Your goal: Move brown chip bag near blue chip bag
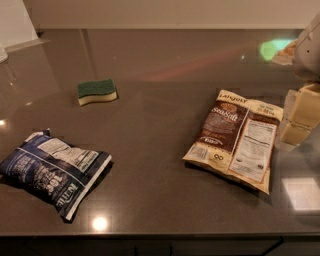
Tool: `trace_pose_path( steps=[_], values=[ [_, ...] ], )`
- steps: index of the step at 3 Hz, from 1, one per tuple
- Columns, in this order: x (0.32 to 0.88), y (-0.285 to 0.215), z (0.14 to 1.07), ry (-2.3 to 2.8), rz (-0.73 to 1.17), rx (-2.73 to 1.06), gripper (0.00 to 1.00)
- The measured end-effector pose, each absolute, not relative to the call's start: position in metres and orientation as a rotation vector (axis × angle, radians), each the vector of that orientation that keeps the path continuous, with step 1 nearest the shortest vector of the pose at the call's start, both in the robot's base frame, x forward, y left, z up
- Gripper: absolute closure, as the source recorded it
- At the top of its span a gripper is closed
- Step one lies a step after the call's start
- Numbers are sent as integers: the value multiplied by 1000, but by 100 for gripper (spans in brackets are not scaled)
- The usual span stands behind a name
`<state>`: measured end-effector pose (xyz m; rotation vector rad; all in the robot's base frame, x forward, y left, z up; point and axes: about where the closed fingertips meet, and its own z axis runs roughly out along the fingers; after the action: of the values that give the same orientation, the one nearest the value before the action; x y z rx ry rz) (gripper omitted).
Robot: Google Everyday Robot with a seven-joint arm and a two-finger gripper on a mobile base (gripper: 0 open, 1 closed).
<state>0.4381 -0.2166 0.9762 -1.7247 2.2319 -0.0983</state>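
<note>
The brown chip bag (235, 137) lies flat on the dark countertop at the right, its dark brown panel and white nutrition label facing up. The blue chip bag (52, 172) lies at the front left, puffy, with its white label panel up. A wide stretch of counter separates the two bags. My gripper (299, 120) is at the right edge of the view, just beside the brown bag's right edge, with its cream-coloured parts showing. It holds nothing that I can see. Part of the arm (309, 50) rises above it.
A green-and-yellow sponge (97, 91) lies at the back left, beyond the blue bag. The counter's front edge (160, 234) runs along the bottom. A wall (165, 12) borders the counter at the back.
</note>
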Motion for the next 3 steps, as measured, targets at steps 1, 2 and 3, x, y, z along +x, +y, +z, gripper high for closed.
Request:
trace_pose_path(
  steps=[1, 2, 3],
  values=[
    [438, -216, 977, 2231, -101, -1721, 0],
    [435, -208, 970, 2286, -100, -1645, 0],
    [432, -200, 952, 2402, -118, -1469, 0]
  ],
)
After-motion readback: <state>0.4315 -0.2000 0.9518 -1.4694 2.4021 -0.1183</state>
